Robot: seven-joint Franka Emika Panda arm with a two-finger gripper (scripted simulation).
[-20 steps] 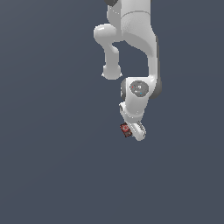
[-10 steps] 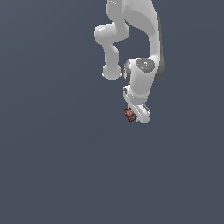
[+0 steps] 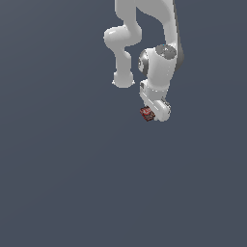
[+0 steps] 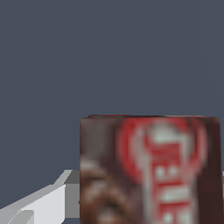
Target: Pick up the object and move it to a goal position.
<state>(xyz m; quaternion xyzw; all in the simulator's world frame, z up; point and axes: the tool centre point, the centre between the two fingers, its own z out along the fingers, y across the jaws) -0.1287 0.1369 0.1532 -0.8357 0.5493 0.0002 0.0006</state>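
Since a second ago the arm has lifted higher; the end effector stays closed around the box.

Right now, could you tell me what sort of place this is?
Likely a bare simulated test scene: flat grey background, a smooth white arm, and a small red-brown box at its claw.

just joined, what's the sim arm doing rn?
A single white Panda arm has a small dark red and brown box at its hand. In the wrist view the box fills much of the picture, right up close, with a pale finger beside it. It looks gripped, though the contact itself is hard to make out. No goal marker is visible.
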